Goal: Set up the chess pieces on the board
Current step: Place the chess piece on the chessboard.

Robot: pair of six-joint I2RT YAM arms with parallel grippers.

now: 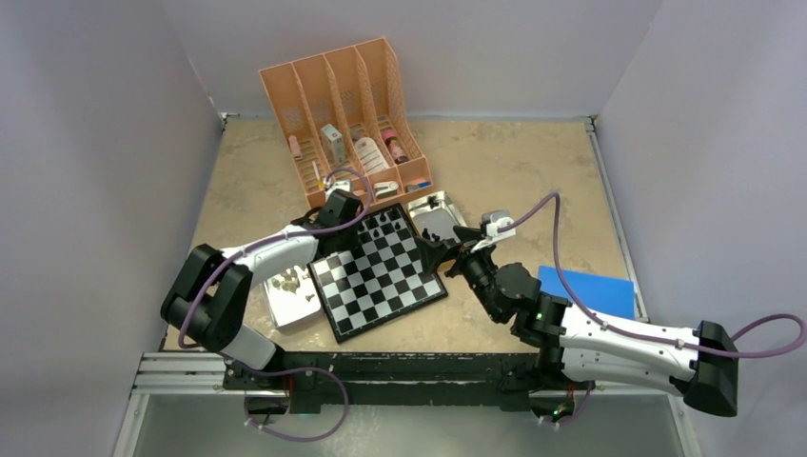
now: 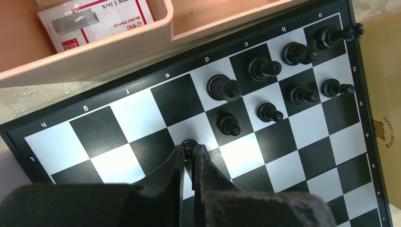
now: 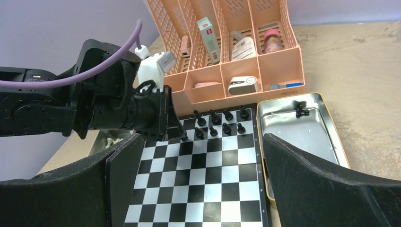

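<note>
The board (image 1: pixel 381 286) lies in front of both arms. Several black chess pieces (image 2: pixel 223 88) stand on its two far rows at one corner, also seen in the right wrist view (image 3: pixel 222 122). My left gripper (image 2: pixel 189 151) is shut on a black pawn (image 2: pixel 189 143) that rests on or just over a white square in the second row; from above, this gripper (image 1: pixel 366 227) is at the board's far edge. My right gripper (image 3: pixel 203 139) is wide open and empty, hovering above the board's right side (image 1: pixel 445 246). Beige pieces (image 1: pixel 288 281) lie in a white tray left of the board.
A metal tray (image 3: pixel 309 135) right of the board holds a few black pieces (image 3: pixel 300 109). An orange desk organiser (image 1: pixel 347 114) with bottles and boxes stands just behind the board. A blue sheet (image 1: pixel 585 290) lies at the right.
</note>
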